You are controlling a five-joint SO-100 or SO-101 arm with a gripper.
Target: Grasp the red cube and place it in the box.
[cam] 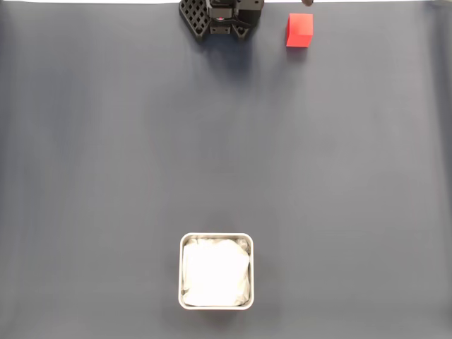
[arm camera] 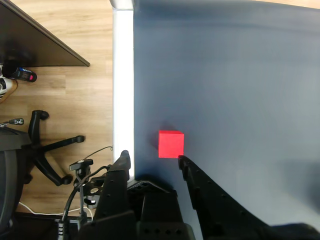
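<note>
The red cube (cam: pixel 299 30) rests on the dark grey mat near the top edge of the fixed view, to the right of the arm's black body. In the wrist view the red cube (arm camera: pixel 171 144) lies just beyond the fingertips of my gripper (arm camera: pixel 152 157), which is open and empty, with one finger (arm camera: pixel 120 172) left and one (arm camera: pixel 192 175) right. The cube is ahead of the gap, slightly towards the right finger, and not touched. The box (cam: pixel 216 272), a square metal-rimmed tray with white lining, sits at the bottom centre of the fixed view, far from the cube.
The mat's left edge with a white table strip (arm camera: pixel 122 75) runs close beside the cube in the wrist view. Beyond it lie a wooden floor, an office chair base (arm camera: pixel 47 150) and cables. In the fixed view the arm's black base (cam: pixel 219 18) sits at the top centre.
</note>
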